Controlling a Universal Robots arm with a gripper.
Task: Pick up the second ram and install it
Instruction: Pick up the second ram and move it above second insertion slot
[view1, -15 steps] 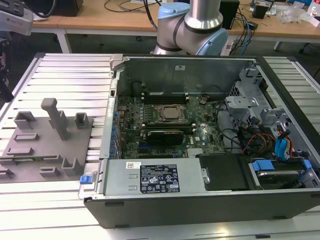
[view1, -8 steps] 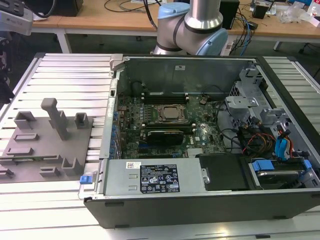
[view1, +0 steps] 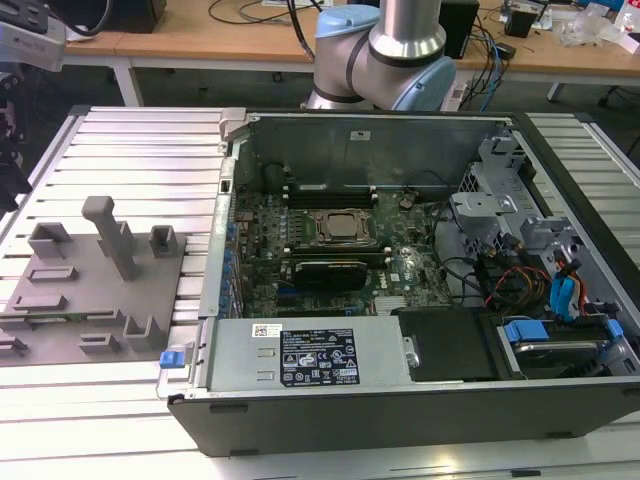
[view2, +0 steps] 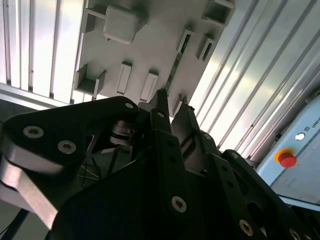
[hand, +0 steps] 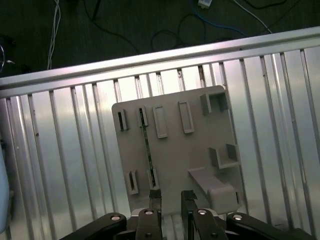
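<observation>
Locate the grey fixture plate (view1: 100, 300) on the slotted aluminium table (view1: 130, 140). In the exterior view it lies at 9 o'clock from the open computer case (view1: 400, 395) (that is, toward the exterior view's left).

The second ram (hand: 147, 145) (view2: 175, 65) stands on edge in a narrow slot of this plate. In both wrist views you see it as a thin green strip.

Check the gripper (hand: 171, 197) (view2: 173, 100) in both wrist views. Its fingers (hand: 155, 197) are spread apart, nothing sits between them, and bare plate shows through the gap. The fingertips hang over the plate's edge, near one end of the stick but not around it. They are well above the plate.

Inside the case, the green motherboard (view1: 405, 270) carries the CPU socket (view1: 340, 228). The long black memory slots (view1: 330, 190) lie at 12 and 6 o'clock from that socket.
</observation>
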